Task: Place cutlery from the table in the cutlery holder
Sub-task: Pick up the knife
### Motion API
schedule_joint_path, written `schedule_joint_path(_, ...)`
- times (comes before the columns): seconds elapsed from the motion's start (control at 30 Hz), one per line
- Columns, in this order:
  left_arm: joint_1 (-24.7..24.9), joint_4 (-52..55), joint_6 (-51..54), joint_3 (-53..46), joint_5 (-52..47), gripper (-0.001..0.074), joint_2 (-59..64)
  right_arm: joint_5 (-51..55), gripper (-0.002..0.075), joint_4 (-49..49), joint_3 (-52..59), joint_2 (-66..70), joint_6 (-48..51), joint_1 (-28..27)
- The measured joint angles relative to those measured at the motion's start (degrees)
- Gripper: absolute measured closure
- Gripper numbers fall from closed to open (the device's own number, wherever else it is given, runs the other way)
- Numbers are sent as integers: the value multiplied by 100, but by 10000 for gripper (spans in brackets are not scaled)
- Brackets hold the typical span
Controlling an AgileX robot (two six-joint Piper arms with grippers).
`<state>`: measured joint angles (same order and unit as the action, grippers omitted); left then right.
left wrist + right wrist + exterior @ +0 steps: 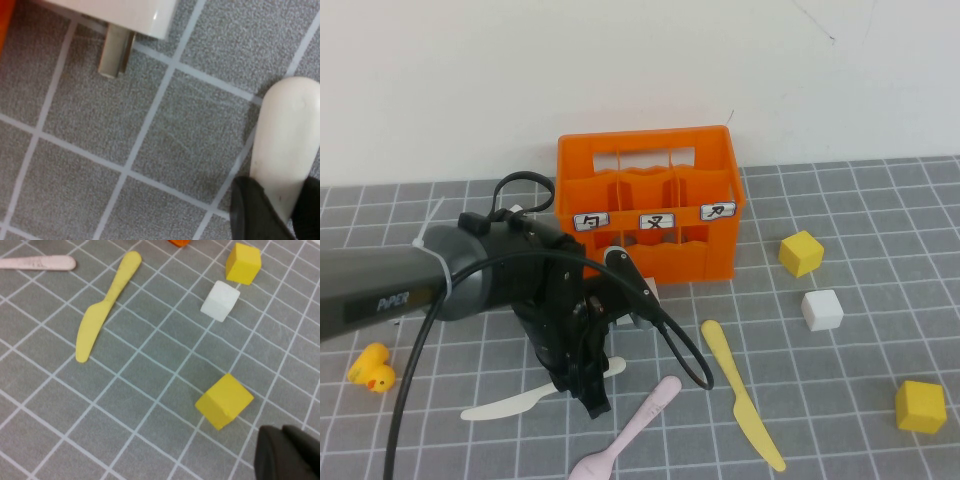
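Note:
The orange cutlery holder [650,205] stands at the back middle of the grey table [840,200]. The white knife [505,405] lies flat at the front left. My left gripper [588,388] is down on the knife's handle end; in the left wrist view its dark fingers [252,212] press both sides of the white knife [285,135], which rests on the table. The pale pink spoon [632,428] and the yellow knife [742,395] lie in front of the crate. My right gripper [281,435] is shut and empty above the table, near a yellow cube [224,400]; it is out of the high view.
Two yellow cubes [801,252] [920,405] and a white cube [822,310] sit at the right. A yellow rubber duck [372,368] is at the left. The left arm's cable [685,360] loops over the table beside the spoon.

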<state>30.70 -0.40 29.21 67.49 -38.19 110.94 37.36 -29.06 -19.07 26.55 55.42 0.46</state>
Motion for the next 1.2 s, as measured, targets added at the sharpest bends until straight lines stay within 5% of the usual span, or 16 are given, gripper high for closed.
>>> schedule_joint_path(0.37, 0, -11, -214, 0, 11, 576, -21, -12, 729, 0, 0, 0, 0, 0)
schedule_joint_path(0.6, 0, -127, -861, 103, -5, 409, -44, -27, 729, -27, 0, 0, 4, 0)
schedule_joint_path(1.2, 13, -1, -1154, 446, -252, 422, 180, -37, 729, -58, 0, 0, 4, 0)
